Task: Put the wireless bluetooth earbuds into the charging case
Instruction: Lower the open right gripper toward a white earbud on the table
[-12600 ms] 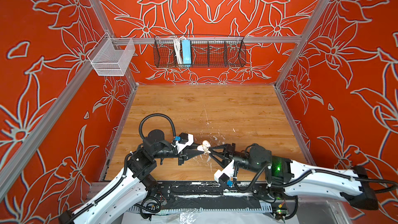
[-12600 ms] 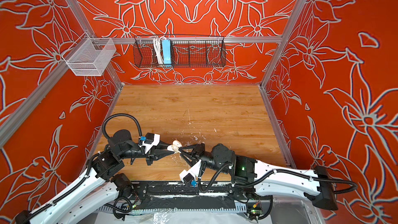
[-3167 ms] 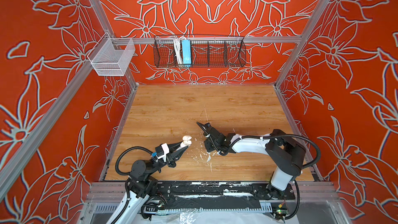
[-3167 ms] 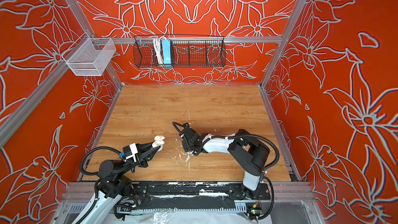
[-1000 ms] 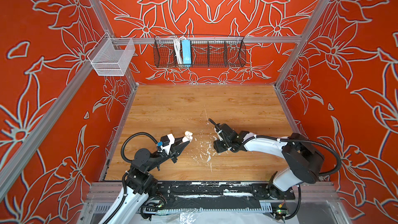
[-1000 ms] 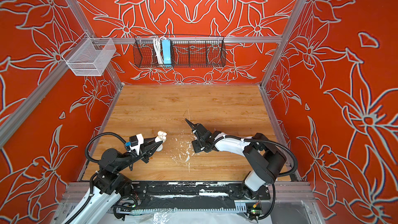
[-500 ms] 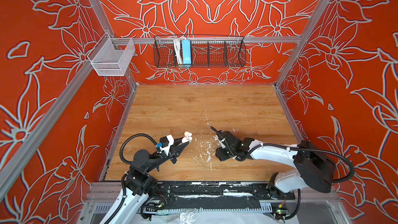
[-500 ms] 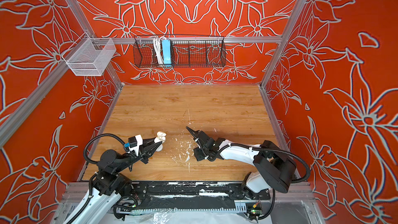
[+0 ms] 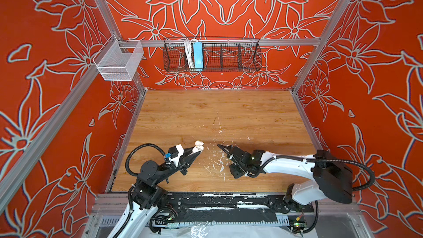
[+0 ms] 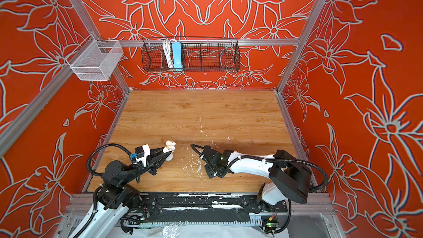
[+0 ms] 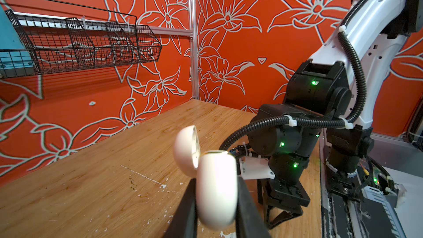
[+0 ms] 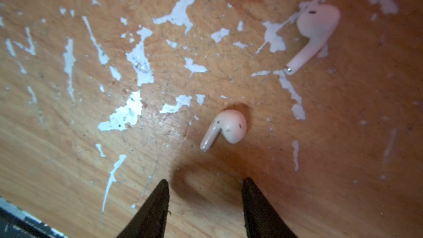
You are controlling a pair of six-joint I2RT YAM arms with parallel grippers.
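A: Left side first. What has the left gripper [image 11: 216, 204] got?

B: Its fingers [image 11: 186, 216] are pinched on the body of the charging case [image 11: 217, 179]. It appears to be held up off the counter [image 11: 91, 191], with the lid [image 11: 185, 149] flipped open. The case is smooth glossy white plastic in a rounded pebble shape.

A: And right of the case?

B: Worn wood-grain counter speckled with flat white paint flecks [image 12: 139, 62]. One earbud [image 12: 229, 125] lies loose there, just ahead of the right gripper [image 12: 204, 180]. The second earbud [image 12: 317, 21] lies beyond it, apart. Neither is in the case. Both have glossy bulb heads and short stems with metal tips. The right fingers [image 12: 155, 202] stand parted with nothing between them.

A: Step?

B: Judged: first pickup. The next move calls for lowering the fingers astride the small slick bulb, then a gentle pinch, since it may squirt out. After that, carry it left to the case, stem first.
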